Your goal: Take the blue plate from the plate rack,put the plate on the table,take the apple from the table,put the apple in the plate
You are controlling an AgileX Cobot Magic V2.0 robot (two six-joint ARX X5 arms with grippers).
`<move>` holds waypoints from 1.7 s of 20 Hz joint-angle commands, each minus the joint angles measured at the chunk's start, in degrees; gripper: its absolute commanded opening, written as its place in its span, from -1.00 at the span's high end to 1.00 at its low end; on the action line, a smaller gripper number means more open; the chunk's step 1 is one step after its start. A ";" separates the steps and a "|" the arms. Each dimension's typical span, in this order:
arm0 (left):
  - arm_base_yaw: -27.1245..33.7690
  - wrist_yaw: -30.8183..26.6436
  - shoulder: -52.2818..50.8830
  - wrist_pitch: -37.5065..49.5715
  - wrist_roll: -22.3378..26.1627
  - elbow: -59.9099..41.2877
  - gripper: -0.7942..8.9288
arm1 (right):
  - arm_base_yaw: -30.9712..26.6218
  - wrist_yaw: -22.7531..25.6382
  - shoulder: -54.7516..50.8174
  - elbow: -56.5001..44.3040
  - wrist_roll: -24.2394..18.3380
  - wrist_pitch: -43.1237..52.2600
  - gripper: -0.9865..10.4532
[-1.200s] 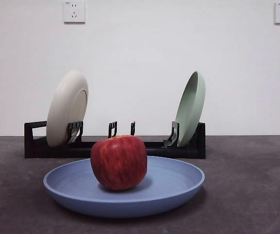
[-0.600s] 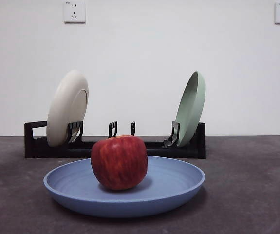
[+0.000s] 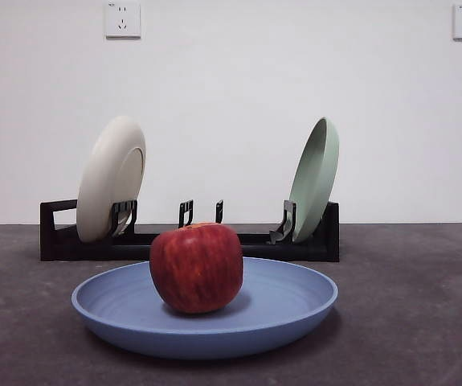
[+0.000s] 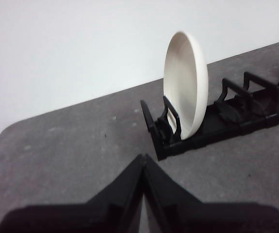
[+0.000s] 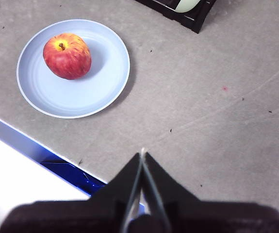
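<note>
Only the left gripper has moved since a second ago: apple (image 3: 196, 267) resting in blue plate (image 3: 295, 301) on desk (image 3: 407, 305); left gripper (image 4: 143, 160) and right gripper (image 5: 142, 156) clenched, empty, withdrawn; task apparently complete.

Front view looks level and close at the plate (image 3: 295, 310), shared with the high right wrist view; left wrist faces the rack (image 4: 236, 116)

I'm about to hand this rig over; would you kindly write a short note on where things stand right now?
Left gripper: shut, empty, raised near the plate rack.
Right gripper: shut, empty, raised away from the blue plate.
The blue plate lies flat on the table before the rack, the apple in it.
The cream plate and green plate stand in the rack.
Done: every step. Left: nothing.
</note>
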 commanded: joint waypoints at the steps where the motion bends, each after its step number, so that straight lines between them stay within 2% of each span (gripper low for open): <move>1: 0.39 -0.02 -1.86 1.44 -2.54 -3.34 0.85 | 0.02 0.28 0.00 0.22 0.48 0.20 0.83; 8: 0.33 -0.15 -1.86 4.44 -2.58 -10.75 0.85 | 0.02 0.28 0.00 0.22 0.48 0.13 0.83; 34: 0.22 -0.17 -1.18 4.81 -2.58 -10.75 0.85 | 0.02 0.26 0.00 0.22 0.48 0.17 0.83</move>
